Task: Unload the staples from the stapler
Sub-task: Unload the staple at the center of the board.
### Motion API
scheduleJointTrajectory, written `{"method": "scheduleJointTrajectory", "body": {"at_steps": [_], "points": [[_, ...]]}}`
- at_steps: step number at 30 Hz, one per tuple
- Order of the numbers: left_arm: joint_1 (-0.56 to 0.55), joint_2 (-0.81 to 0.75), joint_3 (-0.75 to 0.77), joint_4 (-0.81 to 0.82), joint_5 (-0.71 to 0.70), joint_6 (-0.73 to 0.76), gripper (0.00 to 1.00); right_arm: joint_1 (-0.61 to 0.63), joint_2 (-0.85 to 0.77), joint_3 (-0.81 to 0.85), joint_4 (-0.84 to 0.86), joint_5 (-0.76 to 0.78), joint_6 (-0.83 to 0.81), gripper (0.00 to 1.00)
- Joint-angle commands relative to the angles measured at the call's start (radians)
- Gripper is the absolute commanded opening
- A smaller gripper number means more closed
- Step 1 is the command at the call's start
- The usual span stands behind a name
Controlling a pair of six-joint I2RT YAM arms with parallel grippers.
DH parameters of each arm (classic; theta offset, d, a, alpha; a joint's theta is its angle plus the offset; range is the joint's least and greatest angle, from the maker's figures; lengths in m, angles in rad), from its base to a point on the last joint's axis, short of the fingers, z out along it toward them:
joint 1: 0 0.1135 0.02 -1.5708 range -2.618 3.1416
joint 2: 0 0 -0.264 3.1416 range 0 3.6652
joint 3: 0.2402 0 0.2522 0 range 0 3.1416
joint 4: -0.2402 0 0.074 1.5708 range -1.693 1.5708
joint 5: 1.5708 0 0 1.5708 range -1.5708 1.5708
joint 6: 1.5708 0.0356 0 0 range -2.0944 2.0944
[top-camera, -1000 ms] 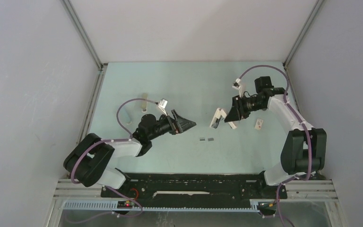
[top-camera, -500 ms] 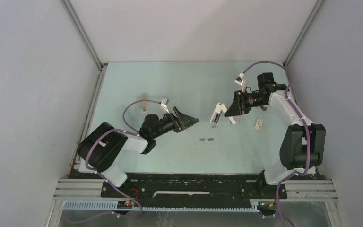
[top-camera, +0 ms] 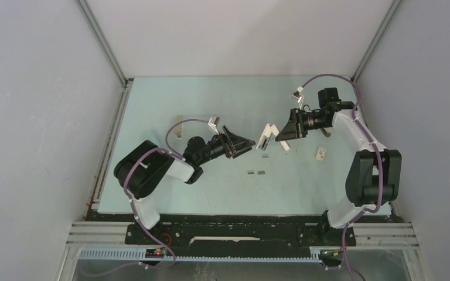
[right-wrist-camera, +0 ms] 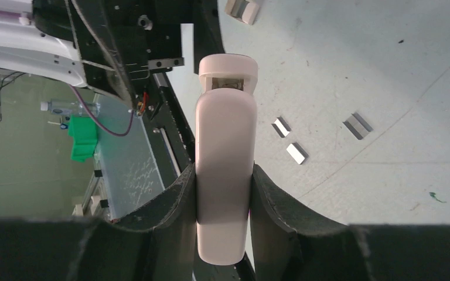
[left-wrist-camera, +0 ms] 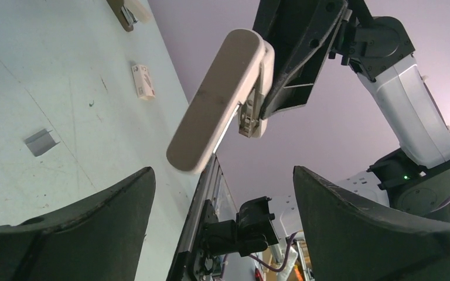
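The white stapler [right-wrist-camera: 225,117] is clamped at its near end by my right gripper [right-wrist-camera: 224,175], which is shut on it and holds it off the table. In the top view the stapler [top-camera: 265,138] hangs between both arms, with the right gripper [top-camera: 278,136] behind it. My left gripper [top-camera: 247,143] stands open just left of it. Seen from the left wrist, the stapler [left-wrist-camera: 217,99] hangs beyond the spread left gripper [left-wrist-camera: 224,171], outside its fingers [left-wrist-camera: 82,228]. Short grey staples [right-wrist-camera: 296,152] lie on the table; three strips of staples [top-camera: 255,172] show from above.
A small white printed box [top-camera: 320,153] lies right of the staples. A slim beige bar [top-camera: 179,126] lies at the left of the table [top-camera: 211,99]. Grey enclosure walls stand close on three sides.
My left arm has swung right, bringing its open gripper close to the stapler. My right gripper has carried the stapler a little higher and farther back.
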Motion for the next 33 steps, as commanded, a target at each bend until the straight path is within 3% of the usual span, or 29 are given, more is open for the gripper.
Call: {"method": "scheduleJointTrajectory", "body": {"at_steps": [1, 24, 30, 33], "points": [[-0.006, 0.042, 0.069, 0.065, 0.044, -0.022, 0.91, 0.012, -0.010, 0.034, 0.013, -0.087, 0.023, 0.00], [-0.035, 0.125, 0.179, 0.088, 0.129, -0.024, 0.53, 0.031, 0.002, 0.034, 0.009, -0.153, 0.019, 0.00], [-0.033, 0.132, 0.178, 0.093, 0.138, -0.007, 0.21, 0.025, 0.010, 0.035, 0.010, -0.144, 0.012, 0.00], [-0.014, 0.116, 0.161, 0.091, 0.150, 0.048, 0.08, 0.013, 0.032, 0.060, -0.055, -0.106, -0.071, 0.00]]}}
